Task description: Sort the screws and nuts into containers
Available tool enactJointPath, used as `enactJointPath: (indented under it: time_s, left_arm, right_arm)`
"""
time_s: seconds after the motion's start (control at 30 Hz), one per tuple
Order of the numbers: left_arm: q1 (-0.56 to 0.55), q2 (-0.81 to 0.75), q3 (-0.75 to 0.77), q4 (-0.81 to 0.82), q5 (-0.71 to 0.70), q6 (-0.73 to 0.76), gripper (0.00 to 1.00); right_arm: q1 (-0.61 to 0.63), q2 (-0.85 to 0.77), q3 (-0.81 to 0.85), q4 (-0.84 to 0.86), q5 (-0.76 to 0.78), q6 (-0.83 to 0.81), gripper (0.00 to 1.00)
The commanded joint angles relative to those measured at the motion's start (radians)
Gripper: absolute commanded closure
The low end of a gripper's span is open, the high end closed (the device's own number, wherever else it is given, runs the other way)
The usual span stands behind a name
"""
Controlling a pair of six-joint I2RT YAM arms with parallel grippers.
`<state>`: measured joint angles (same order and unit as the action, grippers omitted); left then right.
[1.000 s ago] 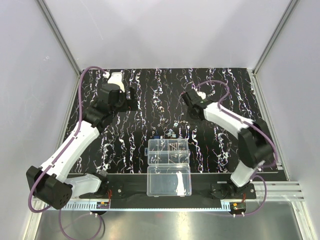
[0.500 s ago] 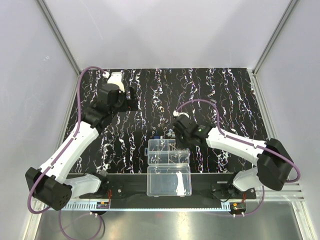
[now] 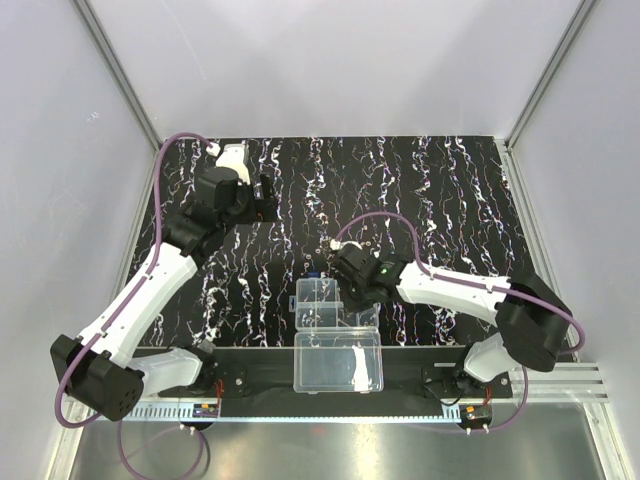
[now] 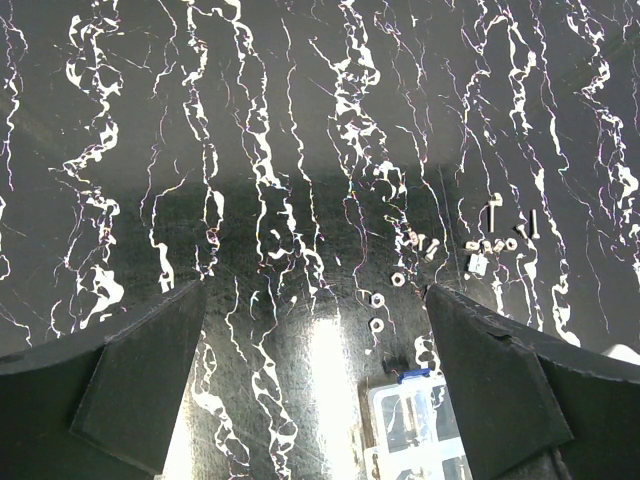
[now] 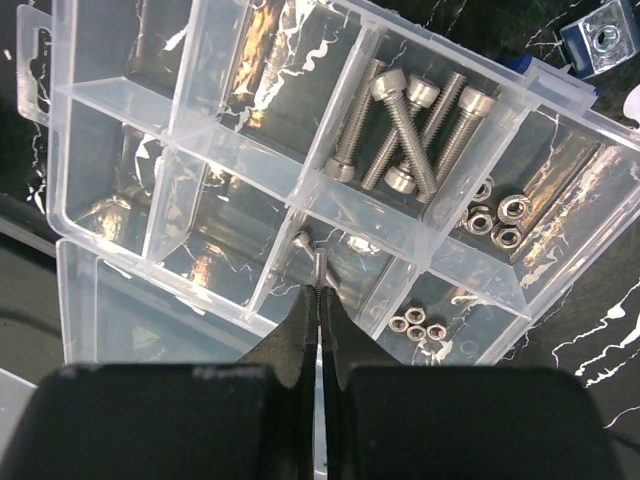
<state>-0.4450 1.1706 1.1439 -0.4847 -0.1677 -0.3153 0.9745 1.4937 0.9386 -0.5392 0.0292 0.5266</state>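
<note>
A slim silvery screw (image 5: 320,268) is being clamped by the right gripper (image 5: 318,300) over a clear plastic container (image 5: 372,285), hexagonal nuts (image 5: 497,215) being kept at its 2 o'clock; the left gripper (image 4: 315,290) is being held jaws apart above the streaked mat (image 4: 150,150)

Two white-and-black robot arms trailing purple cables

The left arm (image 3: 150,290) and the right arm (image 3: 450,290) share one build: smooth white link shells set between bulky, rounded black joint housings. A thin purple cable (image 3: 385,214) loops loosely off each arm. The left gripper (image 4: 316,288) has matte black, flat-faced wedge fingers (image 4: 140,380) with sharp edges. The right gripper (image 5: 318,292) has broad black block fingers (image 5: 200,420) that narrow to thin tips.
</note>
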Motion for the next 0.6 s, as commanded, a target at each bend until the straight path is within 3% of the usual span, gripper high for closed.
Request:
enactJointPath:
  time_s: [0.0, 0.07, 0.33, 0.43, 0.57]
  left_arm:
    - [-0.004, -0.02, 0.039, 0.024, 0.014, -0.013, 0.01]
    - [-0.004, -0.022, 0.039, 0.024, 0.014, -0.013, 0.01]
    - [-0.003, -0.014, 0.037, 0.026, 0.008, -0.01, 0.01]
    - [-0.004, -0.012, 0.039, 0.026, 0.007, -0.01, 0.01]
    - [-0.004, -0.012, 0.037, 0.026, 0.0, -0.008, 0.01]
  right_arm:
    - [0.009, -0.001, 0.029, 0.007, 0.006, -0.02, 1.0]
    - [0.009, 0.007, 0.032, 0.007, 0.003, -0.02, 0.98]
    - [0.007, 0.011, 0.159, -0.108, 0.012, -0.054, 0.51]
    - [0.006, -0.024, 0.219, -0.159, 0.053, -0.059, 0.39]
    - [-0.091, -0.003, 0.331, -0.266, 0.211, -0.025, 0.34]
